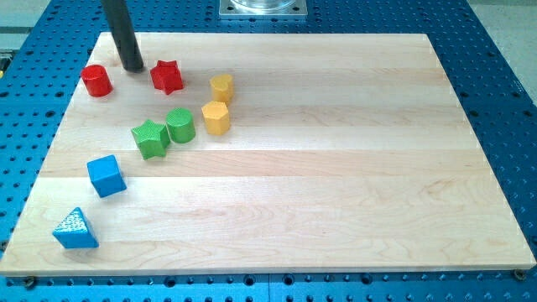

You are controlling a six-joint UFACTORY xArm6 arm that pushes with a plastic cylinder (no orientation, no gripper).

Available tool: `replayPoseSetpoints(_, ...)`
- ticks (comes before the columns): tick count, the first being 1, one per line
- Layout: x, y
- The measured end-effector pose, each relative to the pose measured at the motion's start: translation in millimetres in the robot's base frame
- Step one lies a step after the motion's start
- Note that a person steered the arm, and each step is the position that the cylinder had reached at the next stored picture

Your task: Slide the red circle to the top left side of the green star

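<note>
The red circle [96,80] sits near the board's upper left. The green star [150,138] lies below and to the right of it, touching the green circle [180,125]. My tip [132,68] stands between the red circle and the red star [167,76], a little above both and touching neither. The rod rises from the tip toward the view's top.
A yellow block [221,86] and a yellow hexagon [216,117] stand right of the green pair. A blue cube [106,175] and a blue triangle [75,229] lie at the lower left. The wooden board [336,168] rests on a blue perforated table.
</note>
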State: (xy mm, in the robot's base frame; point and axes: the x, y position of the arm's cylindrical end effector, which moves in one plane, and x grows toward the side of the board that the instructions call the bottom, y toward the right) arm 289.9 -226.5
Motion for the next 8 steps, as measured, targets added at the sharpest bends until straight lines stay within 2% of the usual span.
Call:
replayPoseSetpoints(1,35.4,-35.5)
replayPoseSetpoints(2,22.7,15.0)
replayPoseSetpoints(4,-54.3,182.7)
replayPoseSetpoints(5,-60.6,204.3)
replayPoseSetpoints(6,-91.8,128.4)
replayPoseSetpoints(7,-91.4,13.1)
replayPoseSetpoints(8,-66.3,-74.6)
